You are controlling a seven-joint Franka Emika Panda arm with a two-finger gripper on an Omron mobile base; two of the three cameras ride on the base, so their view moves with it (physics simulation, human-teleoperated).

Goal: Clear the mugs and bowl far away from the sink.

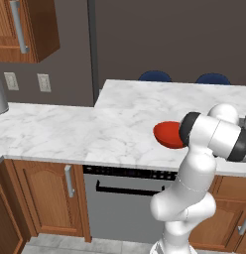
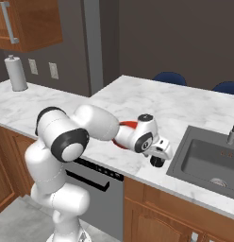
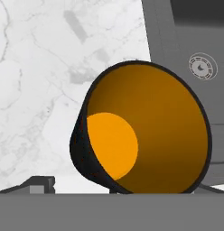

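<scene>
Fingers (image 2: 158, 159) spread wide over black mug (image 3: 141, 128), just beside sink (image 2: 208, 160); nothing gripped. Red bowl (image 1: 167, 135) sits on bench (image 1: 70, 131) nearby. Clearing looks barely begun

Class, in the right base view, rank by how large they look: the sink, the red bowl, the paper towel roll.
1. sink, clearly largest.
2. paper towel roll.
3. red bowl, unsure, because the arm hides most of it.
</scene>
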